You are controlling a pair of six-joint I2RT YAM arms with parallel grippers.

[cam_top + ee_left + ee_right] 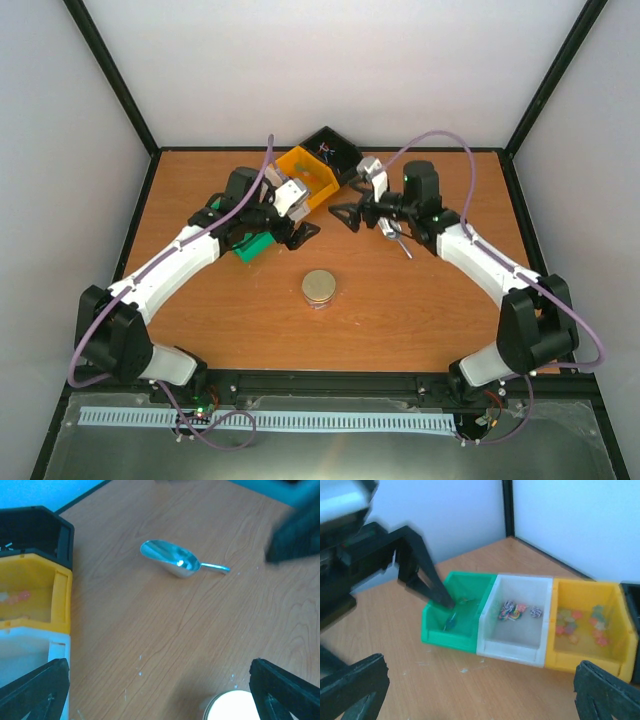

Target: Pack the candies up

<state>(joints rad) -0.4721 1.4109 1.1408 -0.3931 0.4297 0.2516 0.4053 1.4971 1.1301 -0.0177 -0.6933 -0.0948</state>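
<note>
The candies lie in a row of bins. In the right wrist view several red, orange and pale candies (577, 625) sit in the yellow bin (587, 657). A few swirled ones (512, 610) lie in the white bin (512, 650), and one small wrapped piece (451, 621) in the green bin (447, 637). My left gripper (295, 232) is open and empty next to the bins; its jaws stand wide over bare table (159, 672). My right gripper (348, 215) is open and empty, facing the bins (480, 667). Neither finger of the left gripper (422, 572) hangs over the green bin.
A metal scoop (172, 560) lies on the table beside the right arm, also in the top view (397, 240). A jar with a round gold lid (320, 286) stands mid-table. A black bin (335, 150) ends the row at the back.
</note>
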